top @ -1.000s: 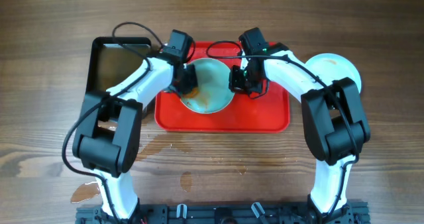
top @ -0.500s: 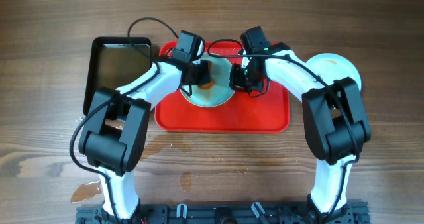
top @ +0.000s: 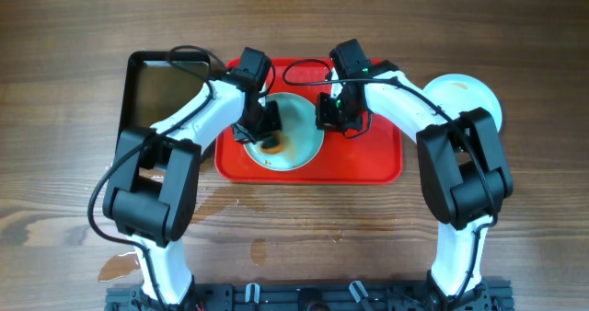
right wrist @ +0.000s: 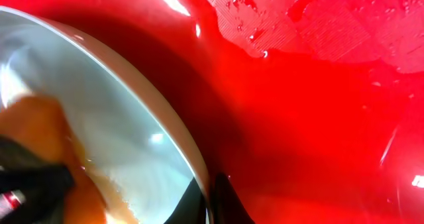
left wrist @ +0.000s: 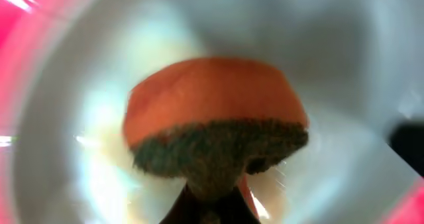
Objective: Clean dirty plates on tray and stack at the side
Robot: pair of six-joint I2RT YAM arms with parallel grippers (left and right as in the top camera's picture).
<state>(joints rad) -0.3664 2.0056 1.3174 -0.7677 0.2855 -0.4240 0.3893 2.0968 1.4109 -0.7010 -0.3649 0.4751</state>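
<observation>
- Black pan (top: 152,90) sits on the desk (top: 294,17) just left of the tray. The left arm now crosses over it; half a second ago it did too.
- Wet patch (top: 118,267) lies on the desk near the left arm's base, same as before.
- Left tool (top: 265,138) is pinched closed on the sponge (top: 271,145). In the left wrist view the fingertips meet at the bottom under the sponge's dark scouring face, orange side behind.
- The left tool has moved: half a second ago it was at the plate's far edge, and now it is over the near-left part of the plate, sponge down on the surface.
- Plate (top: 299,132) is on the red tray (top: 368,159), left of centre, with brownish water pooled in it. It looks flatter and fuller in outline than half a second ago.
- Right tool (top: 329,118) has not shifted across the frames. Its fingers are nearly closed, clamping the plate's right rim; the right wrist view shows the rim running in between the two tips.
- The bare tray right of the plate is wet, with droplets visible in the right wrist view.
- Second plate (top: 469,95) rests on the desk just right of the tray, partly under the right arm and unchanged. I cannot tell whether more are stacked under it.
</observation>
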